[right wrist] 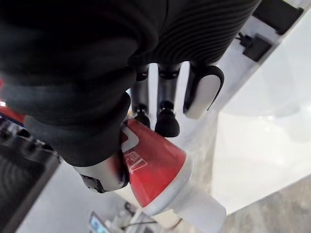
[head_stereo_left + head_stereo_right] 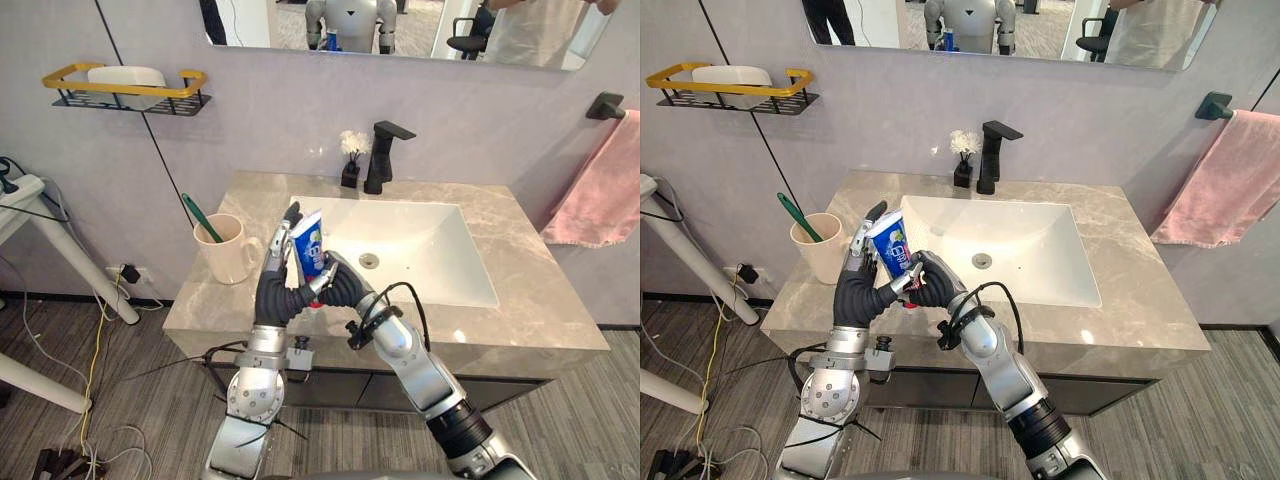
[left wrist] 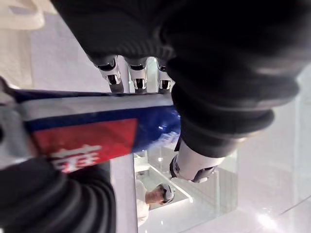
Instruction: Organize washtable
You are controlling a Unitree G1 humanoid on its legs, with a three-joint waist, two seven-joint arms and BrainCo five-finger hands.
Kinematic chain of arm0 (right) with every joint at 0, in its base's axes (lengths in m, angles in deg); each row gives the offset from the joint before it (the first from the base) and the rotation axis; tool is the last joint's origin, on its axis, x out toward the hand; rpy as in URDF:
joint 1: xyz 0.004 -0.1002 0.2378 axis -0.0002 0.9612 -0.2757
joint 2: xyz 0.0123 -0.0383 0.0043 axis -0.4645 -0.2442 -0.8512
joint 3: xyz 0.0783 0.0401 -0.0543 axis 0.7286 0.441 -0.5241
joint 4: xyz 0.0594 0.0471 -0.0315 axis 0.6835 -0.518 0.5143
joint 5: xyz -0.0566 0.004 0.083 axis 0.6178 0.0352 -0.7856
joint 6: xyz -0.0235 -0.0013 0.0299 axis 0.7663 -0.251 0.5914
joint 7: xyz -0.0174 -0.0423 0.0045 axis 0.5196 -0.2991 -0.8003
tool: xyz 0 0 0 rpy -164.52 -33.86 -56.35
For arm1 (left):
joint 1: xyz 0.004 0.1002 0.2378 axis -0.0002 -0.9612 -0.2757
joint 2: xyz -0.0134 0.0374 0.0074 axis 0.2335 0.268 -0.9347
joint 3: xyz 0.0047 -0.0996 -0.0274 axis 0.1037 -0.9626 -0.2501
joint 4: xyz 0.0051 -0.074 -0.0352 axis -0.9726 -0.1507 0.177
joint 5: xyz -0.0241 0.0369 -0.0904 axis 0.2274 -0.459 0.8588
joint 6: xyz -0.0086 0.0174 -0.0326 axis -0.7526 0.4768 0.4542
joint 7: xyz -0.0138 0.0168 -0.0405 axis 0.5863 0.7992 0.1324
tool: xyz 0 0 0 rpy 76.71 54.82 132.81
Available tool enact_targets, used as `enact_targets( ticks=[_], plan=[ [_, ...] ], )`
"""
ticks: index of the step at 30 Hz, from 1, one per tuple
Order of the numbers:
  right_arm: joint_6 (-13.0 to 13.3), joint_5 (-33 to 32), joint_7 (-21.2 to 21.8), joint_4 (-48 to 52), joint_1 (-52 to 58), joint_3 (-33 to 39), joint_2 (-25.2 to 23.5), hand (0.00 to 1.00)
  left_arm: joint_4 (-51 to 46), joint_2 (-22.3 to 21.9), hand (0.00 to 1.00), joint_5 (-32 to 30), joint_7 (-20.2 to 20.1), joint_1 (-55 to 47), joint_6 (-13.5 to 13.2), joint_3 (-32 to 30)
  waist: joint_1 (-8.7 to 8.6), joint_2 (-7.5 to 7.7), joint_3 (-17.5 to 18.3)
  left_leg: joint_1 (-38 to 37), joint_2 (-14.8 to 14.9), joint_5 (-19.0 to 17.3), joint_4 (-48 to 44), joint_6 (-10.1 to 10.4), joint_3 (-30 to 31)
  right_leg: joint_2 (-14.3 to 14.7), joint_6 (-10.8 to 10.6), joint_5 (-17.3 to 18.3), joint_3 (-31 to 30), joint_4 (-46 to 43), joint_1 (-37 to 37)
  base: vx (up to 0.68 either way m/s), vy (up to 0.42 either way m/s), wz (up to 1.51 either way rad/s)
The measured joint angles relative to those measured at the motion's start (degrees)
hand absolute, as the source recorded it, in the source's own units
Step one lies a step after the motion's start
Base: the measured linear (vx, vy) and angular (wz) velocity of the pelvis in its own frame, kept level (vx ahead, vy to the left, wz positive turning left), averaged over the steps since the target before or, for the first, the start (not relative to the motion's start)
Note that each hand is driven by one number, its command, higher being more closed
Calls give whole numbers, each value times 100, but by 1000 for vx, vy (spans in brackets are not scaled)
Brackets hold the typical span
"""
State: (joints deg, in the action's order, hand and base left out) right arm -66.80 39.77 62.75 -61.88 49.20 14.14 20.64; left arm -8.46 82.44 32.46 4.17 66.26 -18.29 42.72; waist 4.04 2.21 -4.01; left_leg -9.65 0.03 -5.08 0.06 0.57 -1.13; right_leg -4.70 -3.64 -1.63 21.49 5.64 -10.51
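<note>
**Washtable: toothpaste tube held up between both hands**

Surface: a grey-beige marbled stone countertop [image 2: 530, 240] with a white rectangular sunken basin [image 2: 410, 225] set into it. At the back rim I see a matte black angular faucet [image 2: 380, 155], and just beside it a small black vase of white flowers [image 2: 351, 160]. Left of the basin stands a cream ceramic mug [image 2: 228, 255] with a green toothbrush [image 2: 200, 217] leaning in it.

Room: pale grey wall with a mirror [image 2: 400, 25] above the faucet. A black wire wall shelf with a yellow rail [image 2: 150, 91] carries a white oblong object [image 2: 125, 75]. A pink towel [image 2: 605, 190] hangs at the right. The floor is grey wood-look planks [image 2: 580, 400].

Task item: a blue, white and red toothpaste tube [image 2: 308, 240] is off the counter, tilted near upright. It sits between mug and basin, above the front-left part of the top.

Left hand [image 2: 272, 275]: fingers [image 3: 138, 80] are nearly straight and laid along the tube's left side, touching it. I cannot tell if its thumb touches.

Right hand [image 2: 340, 280]: it is clamped on the tube's lower red end. Dark fingertips [image 1: 167, 121] press one face and the thumb the other, just above the white screw cap [image 1: 204, 208].
</note>
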Motion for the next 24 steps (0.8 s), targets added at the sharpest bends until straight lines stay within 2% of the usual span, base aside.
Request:
enact_targets(
  ticks=[17, 18, 24],
  plan=[
    [12, -14, 28, 21, 3, -305, -32, 100, 214, -155, 100, 5, 0, 25, -54, -163, 0, 0, 0, -9, 3, 0, -2, 0, -46, 3, 10, -10, -58, -1, 30, 0, 0, 0],
    [12, -19, 32, 21, 3, -314, -38, 0, 217, -152, 100, 7, 0, 24, -64, -163, -1, 0, 0, -10, 3, 0, -2, 0, -48, 2, 9, -11, -61, -1, 31, 0, 0, 0],
    [12, -17, 35, 27, 3, -304, -38, 0, 232, -148, 100, 16, 14, 19, -64, -158, -7, -2, -1, -10, 3, 0, -2, 0, -53, 3, 9, -11, -67, -2, 35, 0, 0, 0]
  ],
)
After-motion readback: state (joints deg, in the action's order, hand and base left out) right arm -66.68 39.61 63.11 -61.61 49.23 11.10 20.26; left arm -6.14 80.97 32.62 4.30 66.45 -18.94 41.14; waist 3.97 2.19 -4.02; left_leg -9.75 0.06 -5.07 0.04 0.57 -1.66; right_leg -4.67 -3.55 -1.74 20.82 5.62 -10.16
